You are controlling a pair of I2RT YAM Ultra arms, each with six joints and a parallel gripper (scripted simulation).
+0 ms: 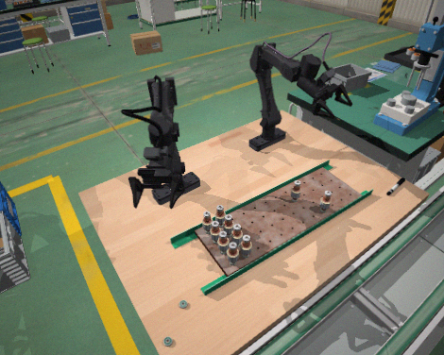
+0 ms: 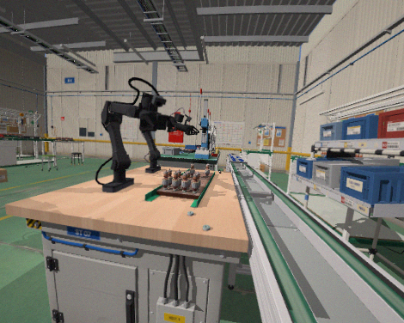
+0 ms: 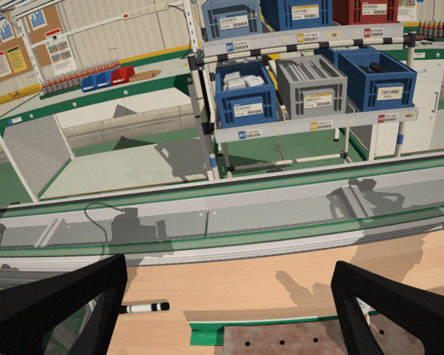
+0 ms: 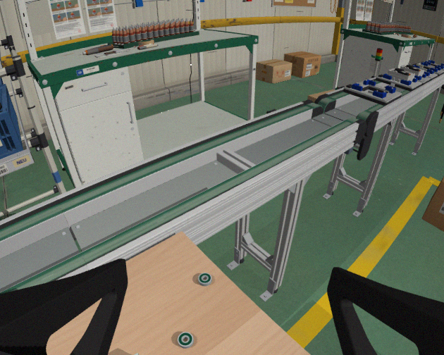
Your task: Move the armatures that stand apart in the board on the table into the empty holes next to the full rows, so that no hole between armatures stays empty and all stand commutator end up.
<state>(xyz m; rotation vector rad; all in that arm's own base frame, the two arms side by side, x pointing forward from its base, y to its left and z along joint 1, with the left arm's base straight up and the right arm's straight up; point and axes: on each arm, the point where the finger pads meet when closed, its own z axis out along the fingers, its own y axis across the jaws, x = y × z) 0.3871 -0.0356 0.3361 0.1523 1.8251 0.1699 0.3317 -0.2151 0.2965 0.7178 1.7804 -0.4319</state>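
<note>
Two full rows of armatures (image 1: 223, 243) (image 2: 185, 184) stand upright, commutator end up, at one end of the brown holed board (image 1: 279, 224) (image 3: 264, 336). Two armatures stand apart towards the other end: one (image 1: 296, 191) near the far rail, one (image 1: 326, 201) near the conveyor-side rail. Both are upright, commutator up. Empty holes lie between them and the rows. My left gripper (image 1: 341, 109) (image 3: 230, 272) is open and empty, high beyond the board's sparse end; its finger partly hides an armature in the left wrist view. My right gripper (image 1: 154, 206) (image 4: 229, 277) is open and empty, above the table beside the full rows' end.
Green rails (image 1: 213, 286) (image 3: 205, 337) flank the board. Two bearings (image 1: 183, 304) (image 4: 205, 279) lie near the table end. A marker (image 1: 396, 186) (image 3: 145, 307) lies beyond the sparse end. A conveyor (image 2: 262, 202) runs along the table. A blue press (image 1: 432, 61) stands on the neighbouring bench.
</note>
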